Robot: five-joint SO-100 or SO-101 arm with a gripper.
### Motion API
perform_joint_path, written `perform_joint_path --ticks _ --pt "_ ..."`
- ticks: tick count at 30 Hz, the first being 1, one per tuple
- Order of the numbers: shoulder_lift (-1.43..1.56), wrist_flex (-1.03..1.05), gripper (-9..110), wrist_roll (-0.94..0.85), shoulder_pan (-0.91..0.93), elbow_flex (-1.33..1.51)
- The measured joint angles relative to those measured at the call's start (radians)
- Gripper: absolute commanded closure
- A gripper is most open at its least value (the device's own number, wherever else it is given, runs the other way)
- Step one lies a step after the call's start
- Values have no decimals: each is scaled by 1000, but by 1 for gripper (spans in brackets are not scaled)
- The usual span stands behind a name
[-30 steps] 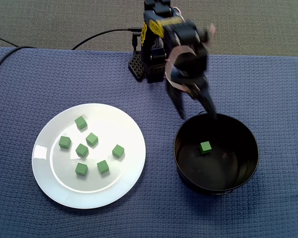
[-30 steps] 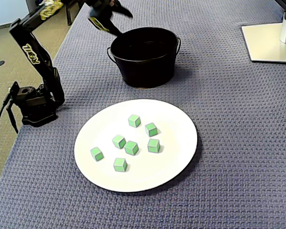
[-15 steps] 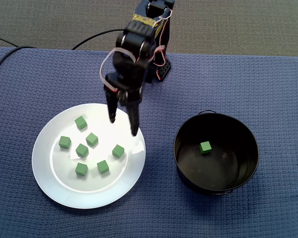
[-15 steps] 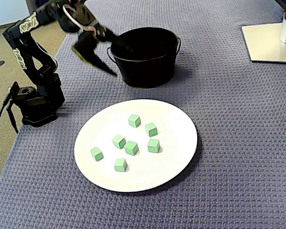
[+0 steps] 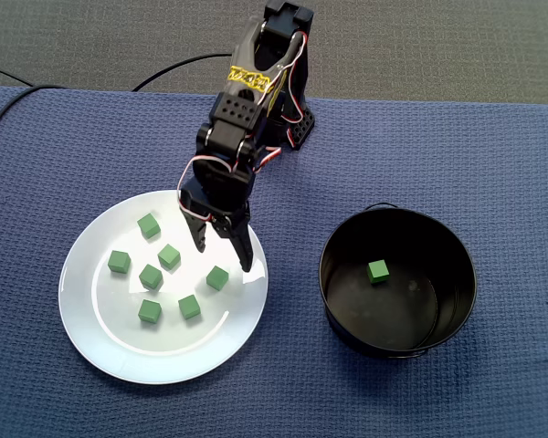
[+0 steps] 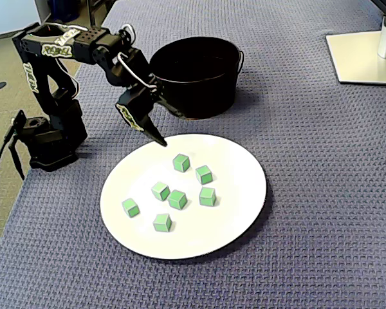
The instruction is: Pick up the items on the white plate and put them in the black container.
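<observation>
The pincer point(image 5: 224, 254) is now lowered closer over the white plate's point(image 5: 100, 351) rim than half a second ago, jaws spread and empty. Seven green cubes point(image 5: 151, 276) are held on the plate; one green cube point(image 5: 377, 270) is contained in the black bucket point(image 5: 458, 274).

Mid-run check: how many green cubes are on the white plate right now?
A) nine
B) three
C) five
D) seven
D: seven green cubes lie on the white plate, and one more cube sits in the black container. The gripper hovers open over the plate, holding nothing.
</observation>
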Motion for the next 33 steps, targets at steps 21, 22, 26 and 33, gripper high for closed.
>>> perform_joint_path --ticks 21,22,26,33 --pt "-268 -167 70 -98 26 21" --pt "-276 -167 71 -98 26 21" --pt "-290 -187 72 -98 26 21" --pt "-290 -241 73 -98 32 21"
